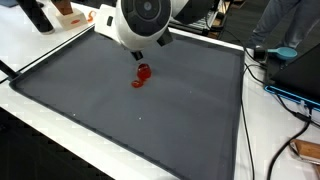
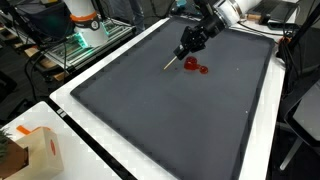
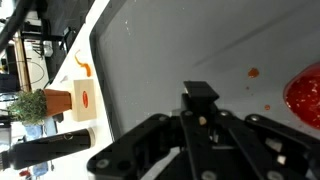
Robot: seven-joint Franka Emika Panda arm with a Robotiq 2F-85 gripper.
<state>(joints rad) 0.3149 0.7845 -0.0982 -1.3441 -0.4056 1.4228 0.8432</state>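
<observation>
A red blob [image 1: 141,76] lies on the dark grey mat [image 1: 180,120] in both exterior views, and it shows again as a red blob [image 2: 197,66] on the mat [image 2: 170,120]. My gripper [image 2: 185,53] hangs just above the mat to one side of the blob, its fingers shut on a thin pale stick [image 2: 171,64] that slants down to the mat. In the wrist view the black fingers [image 3: 199,97] are pressed together with a tan bit of the stick [image 3: 201,118] between them. The red blob [image 3: 304,95] sits at the right edge, with a small red speck [image 3: 252,72] near it.
The mat lies on a white table [image 2: 90,140]. A cardboard box with orange print [image 2: 33,150] stands at one corner; a potted plant [image 3: 30,105] and a black cylinder [image 3: 50,150] are beyond it. Cables [image 1: 285,92] run beside the mat.
</observation>
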